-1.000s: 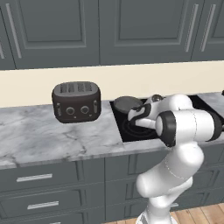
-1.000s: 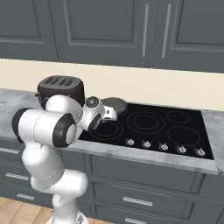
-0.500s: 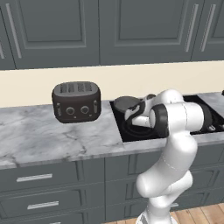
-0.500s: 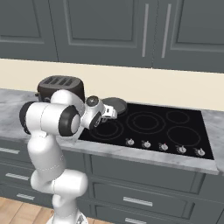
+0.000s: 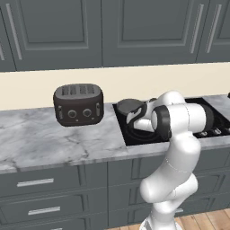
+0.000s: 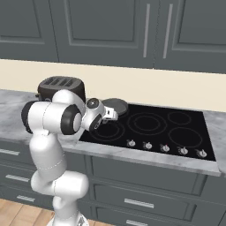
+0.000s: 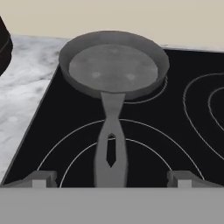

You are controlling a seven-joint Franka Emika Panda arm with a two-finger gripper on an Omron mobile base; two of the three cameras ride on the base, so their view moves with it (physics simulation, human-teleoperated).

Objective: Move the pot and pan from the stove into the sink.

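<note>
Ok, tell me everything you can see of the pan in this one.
The pan is a small, shallow, round skillet in dark grey, matte metal by its look, empty inside. It sits flat on the rear left burner of the stove, near the marble counter. Its short, straight handle, with a slot in it, points toward the gripper, whose open fingers stand to either side of the handle's end without touching it.

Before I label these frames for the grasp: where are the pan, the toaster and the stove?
pan [image 7: 113, 68], hand view, inside of bowl.
toaster [image 5: 79, 108], left base view, front face.
stove [image 6: 152, 123], right base view, glass top.
</note>
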